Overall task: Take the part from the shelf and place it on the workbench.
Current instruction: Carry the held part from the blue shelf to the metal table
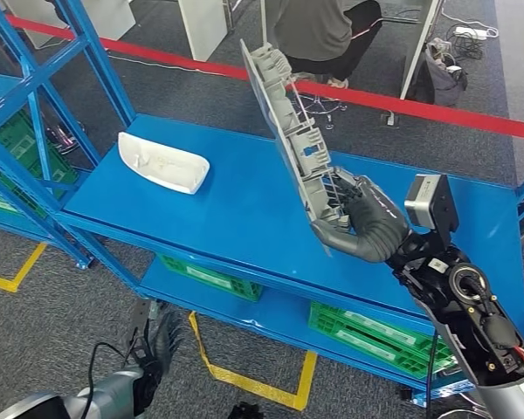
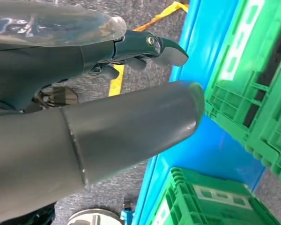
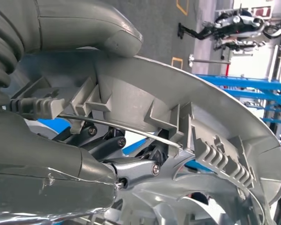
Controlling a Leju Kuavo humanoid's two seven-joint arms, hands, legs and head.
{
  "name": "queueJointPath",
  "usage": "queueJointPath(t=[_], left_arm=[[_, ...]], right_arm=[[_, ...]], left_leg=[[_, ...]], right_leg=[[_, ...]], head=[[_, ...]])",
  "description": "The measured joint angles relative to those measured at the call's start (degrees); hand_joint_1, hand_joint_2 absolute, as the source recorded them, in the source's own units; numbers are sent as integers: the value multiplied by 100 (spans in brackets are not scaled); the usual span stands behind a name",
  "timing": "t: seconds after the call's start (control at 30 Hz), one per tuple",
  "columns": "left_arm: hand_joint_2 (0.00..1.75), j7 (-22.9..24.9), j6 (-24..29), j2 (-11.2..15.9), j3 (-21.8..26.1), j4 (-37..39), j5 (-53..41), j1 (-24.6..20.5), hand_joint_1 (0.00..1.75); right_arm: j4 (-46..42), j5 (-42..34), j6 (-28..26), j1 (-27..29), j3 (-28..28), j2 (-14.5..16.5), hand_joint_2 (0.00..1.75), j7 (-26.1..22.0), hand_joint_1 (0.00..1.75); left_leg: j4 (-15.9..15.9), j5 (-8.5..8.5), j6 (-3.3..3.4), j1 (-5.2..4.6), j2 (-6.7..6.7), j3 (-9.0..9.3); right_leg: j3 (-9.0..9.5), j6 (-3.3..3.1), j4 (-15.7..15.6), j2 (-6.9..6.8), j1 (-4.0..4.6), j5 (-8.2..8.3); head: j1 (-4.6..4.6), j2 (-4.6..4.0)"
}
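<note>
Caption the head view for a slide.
Right hand holds a grey ribbed part tilted above the blue bench.

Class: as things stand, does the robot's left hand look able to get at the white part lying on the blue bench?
Probably yes. The left hand hangs low and holds nothing, and the bench top around the white part is bare; the arm would have to rise.

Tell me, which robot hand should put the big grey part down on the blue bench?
The right hand. It already grips the grey part, tilted up over the blue workbench. The left hand hangs low near the floor, holding nothing, so it would probably take longer.
</note>
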Motion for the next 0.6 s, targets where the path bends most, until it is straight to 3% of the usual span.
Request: queueJointPath(t=[0.1,0.17,0.23,0.3,0.33,0.4,0.43,0.47,0.5,0.53,0.6], left_arm=[[0,-2,57,-1,0,0,-22,-29,0],[0,-6,91,-4,0,0,-33,-57,0],[0,-8,104,-7,0,1,-37,-65,0],[0,-11,119,-11,0,2,-47,-62,0],[0,-13,142,-14,0,2,-58,-66,0],[0,-23,210,-20,0,2,-87,-70,0],[0,-29,242,-22,0,3,-99,-68,0],[0,-38,262,-24,0,4,-107,-62,0],[0,-44,275,-26,0,5,-112,-55,0],[0,-54,285,-30,0,7,-120,-50,0],[0,-92,317,-42,-1,8,-142,-48,0]], right_arm=[[-34,27,-36,1,0,-1,175,23,175],[-57,50,-72,-1,0,-2,175,34,175],[-60,64,-93,0,0,-2,175,45,175],[-62,67,-107,3,-1,-4,175,54,175],[-67,73,-123,5,-1,-6,175,56,175],[-81,92,-169,26,-1,-12,175,55,175],[-87,104,-195,48,-1,-19,175,56,175],[-90,114,-213,72,-1,-30,175,58,175],[-91,121,-226,92,-1,-42,175,62,175],[-92,127,-237,105,-1,-52,175,65,175],[-114,165,-275,113,-2,-64,175,66,175]], left_leg=[[-1160,540,84,-41,131,564],[-1591,645,144,-91,213,773],[-1633,641,190,-101,152,788],[-1676,655,244,-75,88,821],[-1697,663,273,-58,56,840],[-1702,658,309,-54,-12,851],[-1699,655,315,-55,-57,853],[-1696,652,318,-55,-109,856],[-1691,649,319,-54,-167,860],[-1682,644,313,-52,-227,866],[-1652,626,284,-54,-337,867]], right_leg=[[21,26,3,-73,27,-26],[29,69,1,-118,54,-52],[49,122,-16,-175,65,-73],[-1,172,115,-144,54,-195],[-102,193,344,-94,51,-334],[-457,218,1115,6,44,-695],[-636,231,1481,24,43,-816],[-746,240,1681,31,41,-837],[-755,242,1657,36,36,-746],[-653,237,1397,47,28,-555],[-301,213,598,167,9,-153]], head=[[-37,0],[-38,0],[-16,0],[9,0],[32,0],[69,0],[79,0],[84,0],[89,0],[94,0],[104,0]])
